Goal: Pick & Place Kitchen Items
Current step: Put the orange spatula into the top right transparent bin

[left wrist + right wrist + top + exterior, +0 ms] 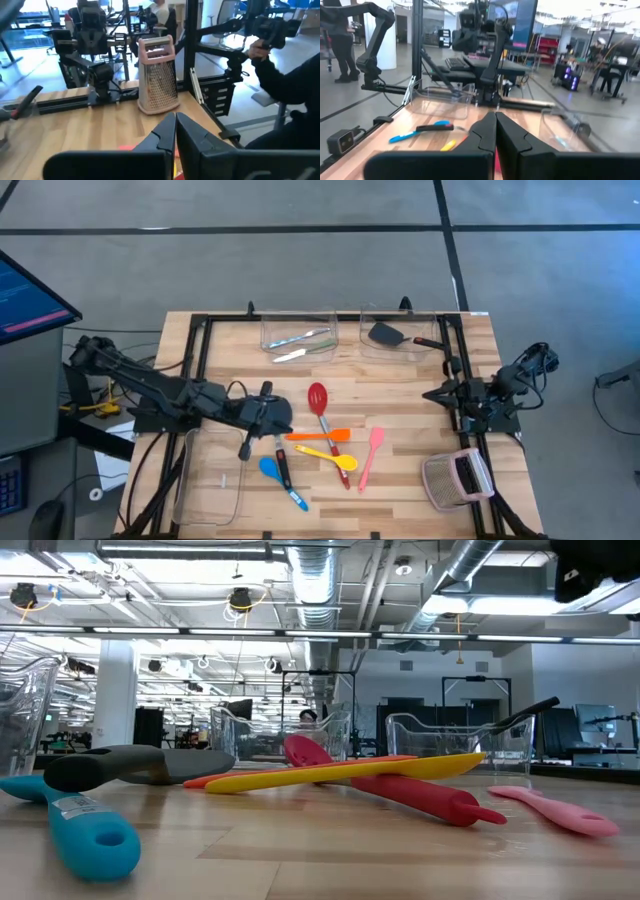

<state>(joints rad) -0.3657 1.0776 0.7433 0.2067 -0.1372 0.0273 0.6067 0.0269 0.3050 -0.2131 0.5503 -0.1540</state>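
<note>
Hovering closed and empty, the left pincer [268, 416] hangs over the worktop [400, 375] just beside the black turner [283, 463] and blue spatula [272, 471]. The right pincer [432, 394], also closed, waits at the right edge. Nothing looks grasped yet; next, the left should open over a handle. The red slotted spoon [320, 402], orange [320, 436], yellow [330, 455] and pink [370, 455] utensils lie mid-worktop. A white label on the blue handle is unreadable.
</note>
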